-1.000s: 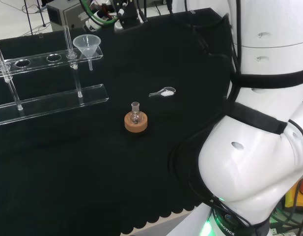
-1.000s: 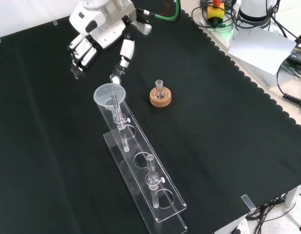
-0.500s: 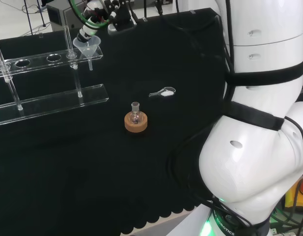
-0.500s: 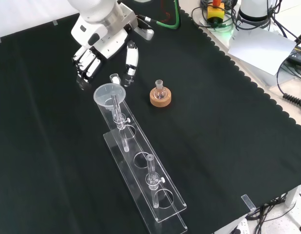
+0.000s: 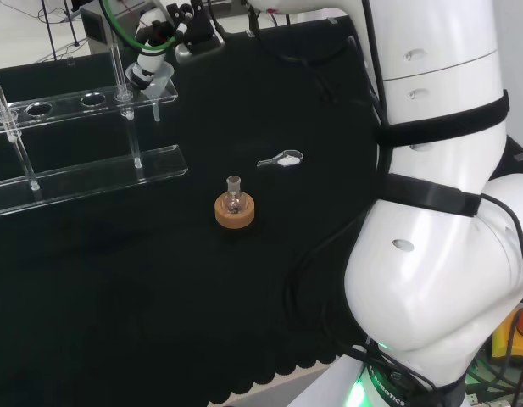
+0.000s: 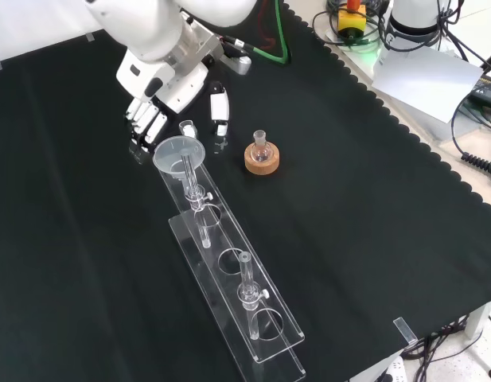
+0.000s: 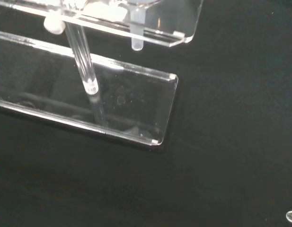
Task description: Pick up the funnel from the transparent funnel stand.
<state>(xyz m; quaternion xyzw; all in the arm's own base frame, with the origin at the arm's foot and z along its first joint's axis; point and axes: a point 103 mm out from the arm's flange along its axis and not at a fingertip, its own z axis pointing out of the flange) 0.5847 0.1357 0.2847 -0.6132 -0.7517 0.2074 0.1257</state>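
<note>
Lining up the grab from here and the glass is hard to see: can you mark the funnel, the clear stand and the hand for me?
funnel point(image 6: 178, 151): front view, on its wide cone.
stand point(image 6: 270, 355): front view, on the base plate's near end.
hand point(image 6: 152, 124): front view, on its fingers beside the funnel.

black cloth point(image 6: 372, 199) with scalloped edge over bench; cables point(image 6: 476, 159), white sheet point(image 6: 424, 79) beyond.
</note>
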